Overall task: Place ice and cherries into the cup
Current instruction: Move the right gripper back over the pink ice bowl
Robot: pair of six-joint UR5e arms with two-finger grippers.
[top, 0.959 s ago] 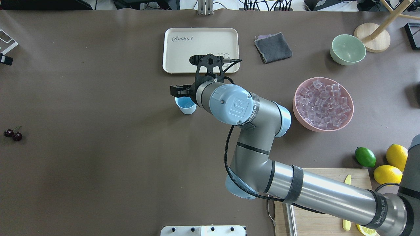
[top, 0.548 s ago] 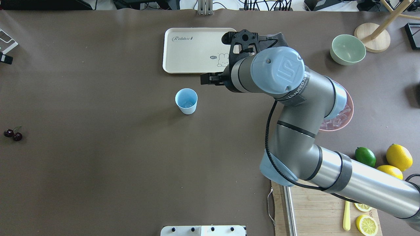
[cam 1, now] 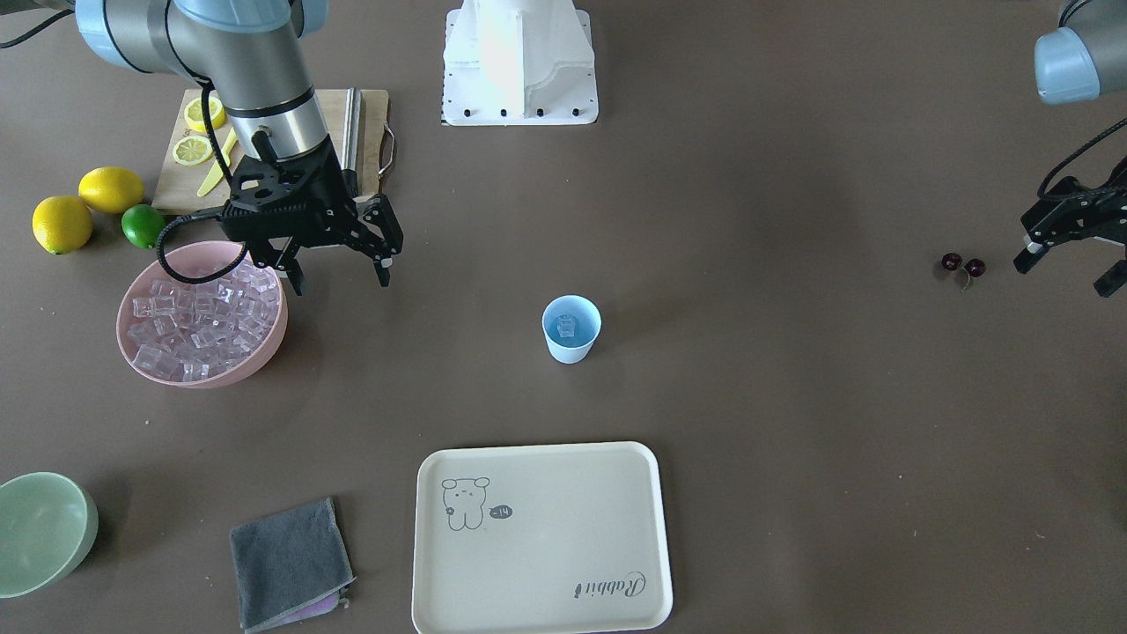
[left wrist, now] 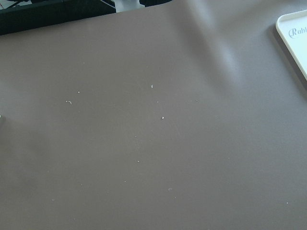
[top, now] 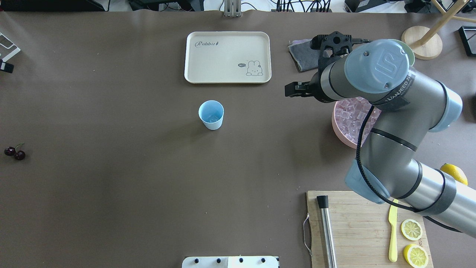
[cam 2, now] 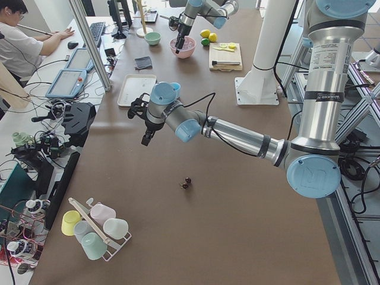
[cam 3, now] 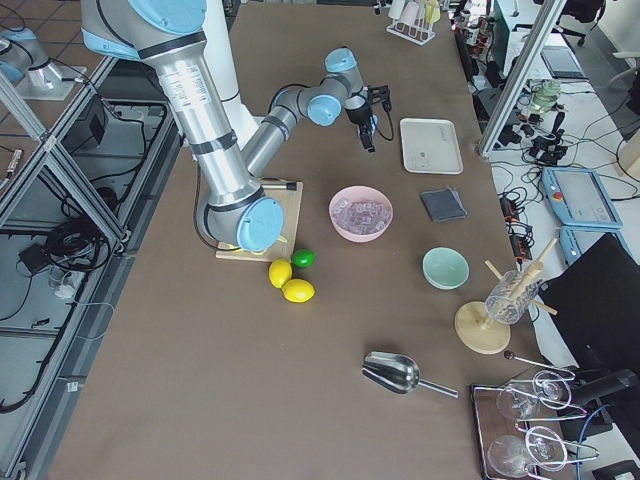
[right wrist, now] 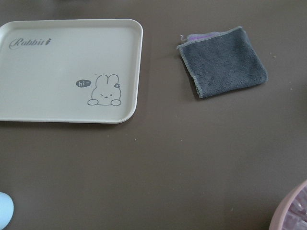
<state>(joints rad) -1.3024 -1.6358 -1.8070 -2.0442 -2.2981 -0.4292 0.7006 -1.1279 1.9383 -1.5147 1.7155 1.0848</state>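
Light-blue plastic, the cup (cam 1: 570,350) stands upright near the middle of the table with at least one clear cube of ice (cam 1: 567,328) at its bottom. So the ice part looks begun, though I cannot say how many cubes are wanted. The rest of the ice lies heaped in the pink bowl (cam 1: 208,382), well apart from the cup on the robot's right.

The right gripper (cam 1: 340,282) hangs beside that bowl's cup-side rim. Its fingers are spread wide and hold nothing.

The cherries (cam 1: 961,264) are not yet in the cup. They lie on the bare table far off to the robot's left. The left gripper (cam 1: 1065,269) is well away from them, high above the table, and its fingers appear parted and empty. Picking up the cherries and carrying them to the cup is likely what is left.

A cream tray (top: 227,79) sits on the far side of the cup, with a grey cloth (top: 303,56) to its right. Lemons and a lime (cam 1: 141,225) sit near a cutting board (cam 1: 357,132) on the robot's right. None of these lies between the cup and either the bowl or the cherries.
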